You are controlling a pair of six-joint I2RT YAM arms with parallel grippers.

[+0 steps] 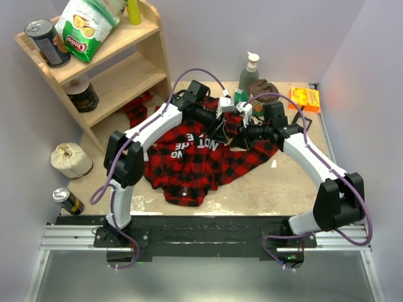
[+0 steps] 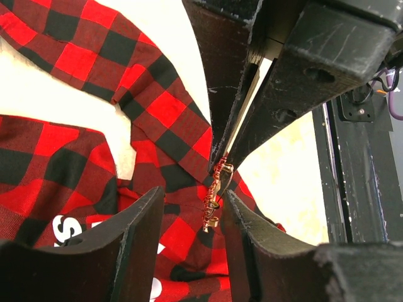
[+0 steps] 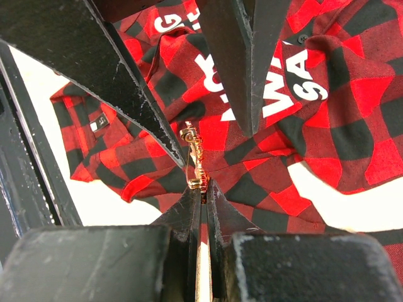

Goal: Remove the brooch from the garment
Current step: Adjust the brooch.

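Right gripper (image 3: 203, 194) is pinched shut on one end of the brooch (image 3: 194, 160), which is already free of the shirt (image 3: 352, 94), held in the air above it. Left gripper (image 2: 192, 204) is half open and straddles the brooch, holding nothing. I'd close left on the free end of the brooch — no yanking.

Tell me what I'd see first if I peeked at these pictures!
A big red-and-black checked shirt lies crumpled in the middle of the table. Just above it, the right gripper is shut on one end of a tiny gold brooch that is held in the air above the cloth. The left gripper stands open, with a finger on either side of the brooch.
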